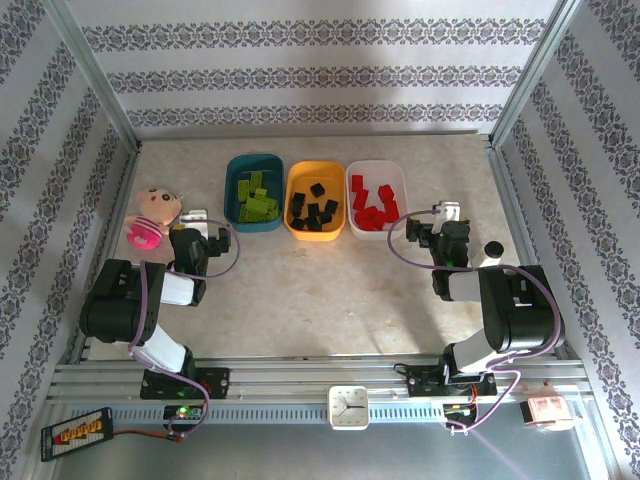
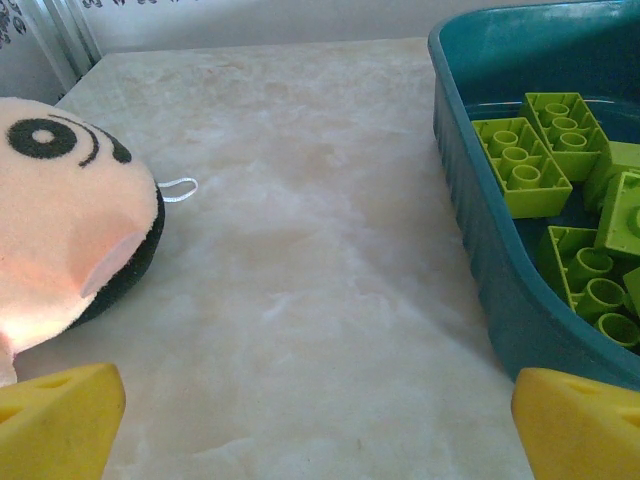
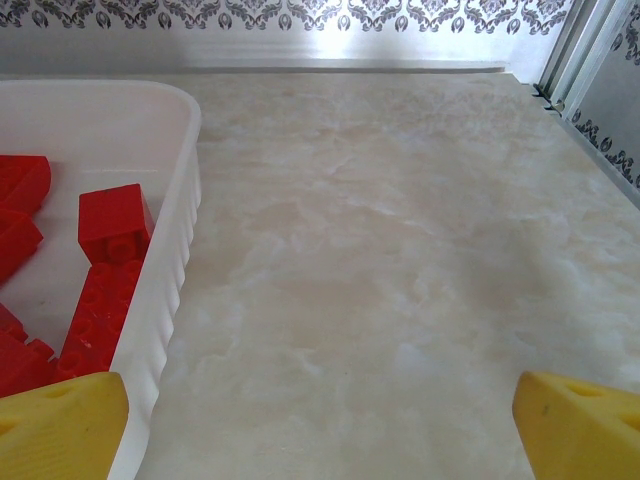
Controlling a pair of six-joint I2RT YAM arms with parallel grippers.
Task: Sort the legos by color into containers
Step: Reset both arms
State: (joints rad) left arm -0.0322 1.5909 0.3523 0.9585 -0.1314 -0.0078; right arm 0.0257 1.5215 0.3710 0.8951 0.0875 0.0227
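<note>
Three containers stand in a row at the back: a dark teal tub (image 1: 254, 158) with lime green legos (image 1: 257, 200), an orange tub (image 1: 315, 166) with black legos (image 1: 313, 210), and a white tub (image 1: 376, 163) with red legos (image 1: 372, 205). My left gripper (image 1: 196, 217) rests low, just left of the teal tub (image 2: 480, 230), open with bare table between its yellow fingertips (image 2: 60, 420). Green legos (image 2: 540, 150) lie inside that tub. To the right of the white tub (image 3: 170, 290), my right gripper (image 1: 447, 212) is open and empty, with red legos (image 3: 115, 225) beside it.
A pink plush doll (image 1: 152, 215) lies left of the left gripper, close to its left finger (image 2: 70, 240). A small dark-topped cylinder (image 1: 493, 248) stands right of the right arm. Patterned walls and metal rails enclose the table on three sides.
</note>
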